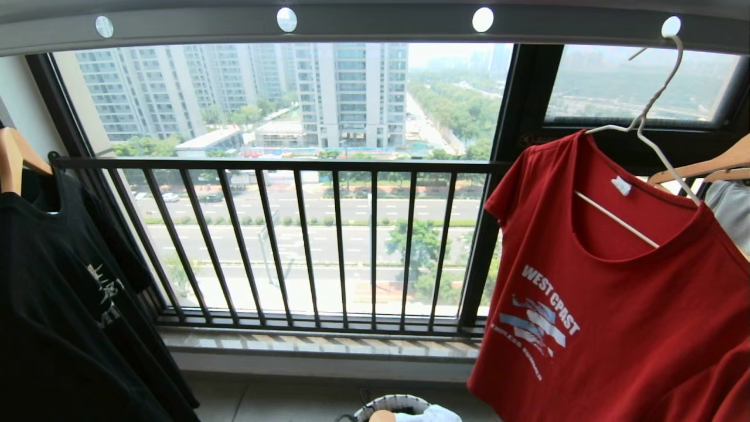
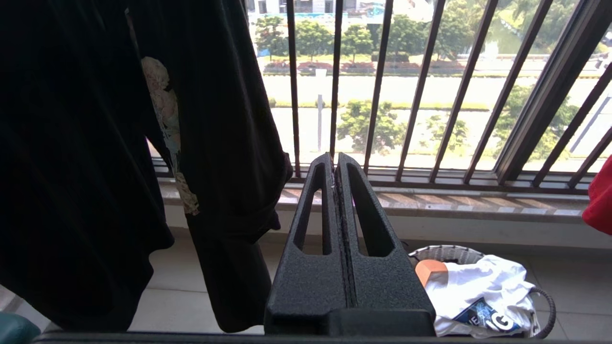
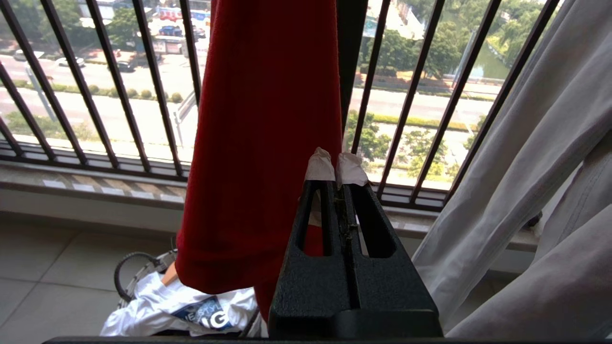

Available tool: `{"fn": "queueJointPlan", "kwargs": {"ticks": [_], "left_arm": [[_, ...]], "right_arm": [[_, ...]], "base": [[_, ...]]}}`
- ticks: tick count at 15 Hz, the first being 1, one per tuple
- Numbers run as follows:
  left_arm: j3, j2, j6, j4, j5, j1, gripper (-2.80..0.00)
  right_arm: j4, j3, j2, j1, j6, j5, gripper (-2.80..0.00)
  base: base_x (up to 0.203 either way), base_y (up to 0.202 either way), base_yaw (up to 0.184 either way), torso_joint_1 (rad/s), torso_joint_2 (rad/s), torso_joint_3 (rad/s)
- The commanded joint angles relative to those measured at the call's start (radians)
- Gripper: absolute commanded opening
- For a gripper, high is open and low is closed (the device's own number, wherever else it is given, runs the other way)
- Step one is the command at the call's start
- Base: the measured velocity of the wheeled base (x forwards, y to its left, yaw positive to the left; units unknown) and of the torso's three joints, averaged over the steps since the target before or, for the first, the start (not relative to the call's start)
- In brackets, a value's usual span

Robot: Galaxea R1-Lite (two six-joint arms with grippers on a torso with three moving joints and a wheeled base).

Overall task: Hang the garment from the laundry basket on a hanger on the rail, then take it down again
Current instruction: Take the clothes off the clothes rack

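Noted first, as the largest item: red T-shirt (image 1: 615,328), filling the 4 o'clock quarter of the head view, already on the wire hanger (image 1: 656,132) and hanging clear of the floor. Hooked into the last round hole of the grey rail (image 1: 375,26) at 1 o'clock; hung crooked, one hanger arm visible across the open neckline, the other buried under the shoulder cloth. Judged light, soft and limp: likely to fold, slide and swing at a touch, and to slip along the smooth wire if pulled by a hem. Judged thin and springy for the hanger, apt to twist or rock on its long hook. Best taken at the hanger neck just below the hook, or on the shoulder seam where cloth lies over wire; lifted up and out of the hole, not dragged sideways. Laundry basket (image 1: 394,404) at 6 o'clock on the floor, holding a white cloth (image 2: 478,291), well apart from the shirt's collar but near below its hem. Black T-shirt (image 1: 64,305) at 8 o'clock on a wooden hanger (image 1: 14,155), not concerned. Left gripper (image 2: 336,160) fully closed, empty, level, facing the window bars. Right gripper (image 3: 336,167) likewise closed on nothing, taped tips just beside the red cloth; contact not determinable.
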Motion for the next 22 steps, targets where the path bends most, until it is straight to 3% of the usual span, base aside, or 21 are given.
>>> {"fn": "queueJointPlan", "kwargs": {"ticks": [1,8,14,20,22], "left_arm": [[0.0,0.002,-0.001,0.0,0.0,0.0,-2.8],[0.0,0.002,-0.001,0.0,0.0,0.0,-2.8],[0.0,0.002,-0.001,0.0,0.0,0.0,-2.8],[0.0,0.002,-0.001,0.0,0.0,0.0,-2.8],[0.0,0.002,-0.001,0.0,0.0,0.0,-2.8]], "right_arm": [[0.0,0.0,0.003,0.001,0.001,0.001,-2.8],[0.008,-0.05,0.012,0.0,0.028,-0.033,-2.8],[0.034,-0.415,0.294,0.001,0.025,-0.082,-2.8],[0.053,-0.714,0.622,0.001,0.014,-0.082,-2.8],[0.125,-0.871,0.743,0.002,0.012,-0.066,-2.8]], "base": [[0.0,0.0,0.0,0.0,0.0,0.0],[0.0,0.0,0.0,0.0,0.0,0.0],[0.0,0.0,0.0,0.0,0.0,0.0],[0.0,0.0,0.0,0.0,0.0,0.0],[0.0,0.0,0.0,0.0,0.0,0.0]]}}
